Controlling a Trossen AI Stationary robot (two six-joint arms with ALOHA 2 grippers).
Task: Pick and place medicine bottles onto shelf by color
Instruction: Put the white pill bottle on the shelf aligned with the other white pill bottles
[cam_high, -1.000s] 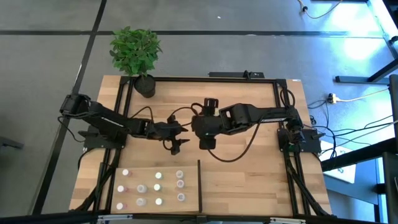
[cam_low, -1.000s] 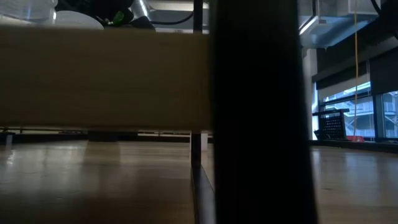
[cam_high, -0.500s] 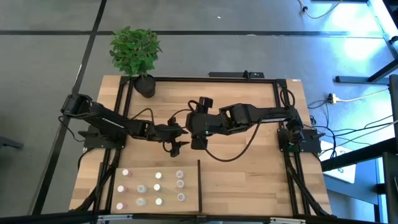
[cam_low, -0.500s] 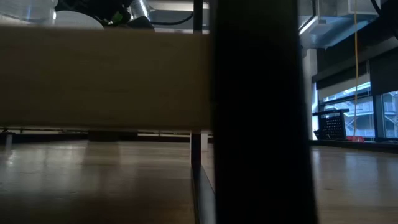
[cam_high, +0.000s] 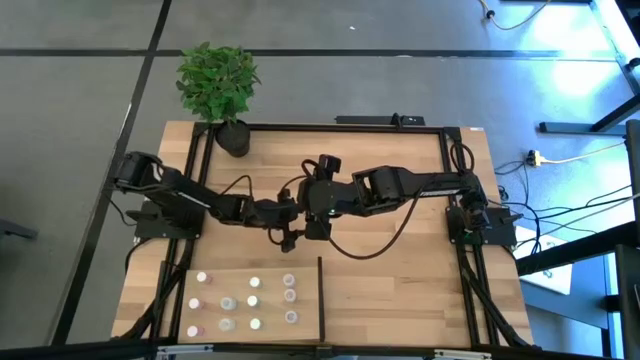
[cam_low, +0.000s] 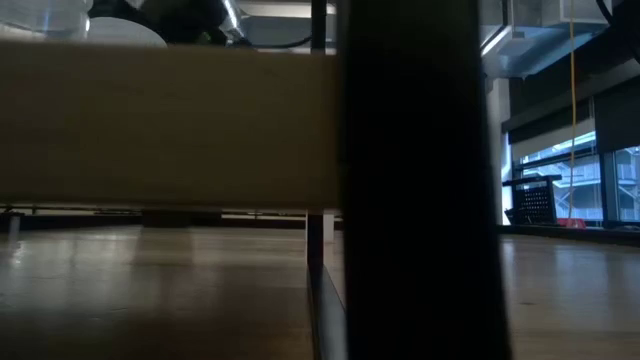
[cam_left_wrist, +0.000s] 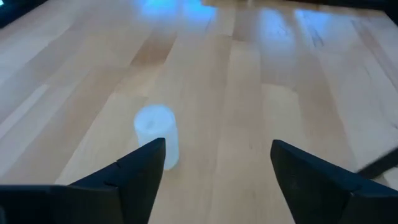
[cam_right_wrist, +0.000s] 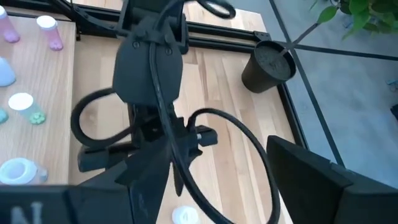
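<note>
Mid-table (cam_high: 400, 270), a white bottle (cam_left_wrist: 157, 138) stands upright beside the left gripper (cam_left_wrist: 214, 163), whose fingers are spread with nothing between them. The right gripper (cam_high: 308, 228), fingers apart, hovers close by, reaching over the left arm.

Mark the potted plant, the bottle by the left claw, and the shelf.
potted plant (cam_high: 217, 80), high view, on its leaves
bottle (cam_left_wrist: 157, 135), left wrist view, on its side
shelf (cam_high: 270, 280), high view, on bare board

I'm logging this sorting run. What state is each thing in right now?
Left gripper: open, empty, low over the table.
Right gripper: open, empty.
Loose bottle: upright on the table beside one finger, ungripped.
Shelf: holds eleven upright bottles.
Plant: upright in its pot.
</note>
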